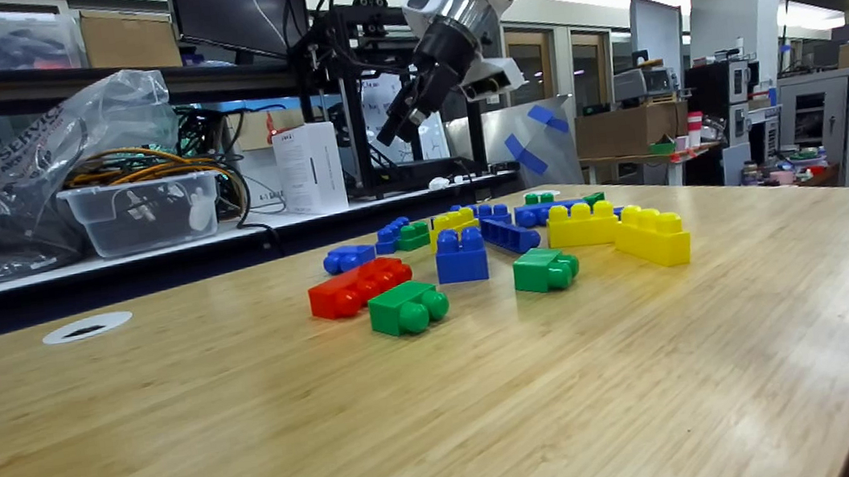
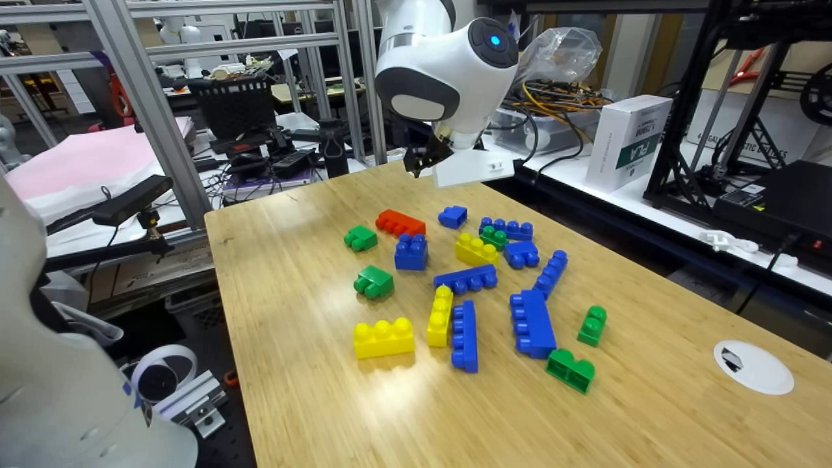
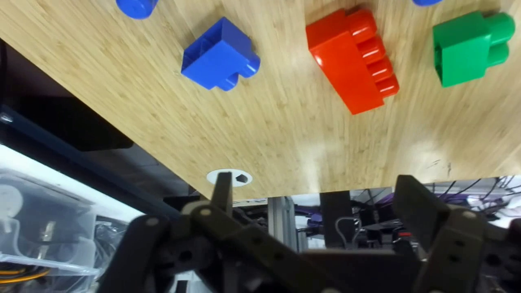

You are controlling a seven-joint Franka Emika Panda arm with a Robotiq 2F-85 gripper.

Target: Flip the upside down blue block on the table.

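Note:
A small squarish blue block (image 1: 462,260) stands on the light wooden table (image 1: 446,414) with its studs up; it also shows in an exterior view (image 2: 411,255). Only a sliver of it shows at the wrist view's top edge (image 3: 425,1). Another small blue block lies on its side near the table's edge, in both exterior views (image 1: 348,257) (image 2: 453,216) and the wrist view (image 3: 222,57). A third lies on its side (image 2: 522,254). I cannot tell which one the task means. My gripper (image 3: 315,177) is open and empty, raised above the table (image 1: 396,124) (image 2: 419,161).
A red brick (image 1: 359,285) and green bricks (image 1: 407,308) (image 1: 544,269) lie near the upright blue block. Yellow bricks (image 2: 383,338) and longer blue bricks (image 2: 533,324) spread beyond. A white disc (image 1: 87,327) lies flat near a corner. A cluttered shelf (image 1: 230,234) runs alongside.

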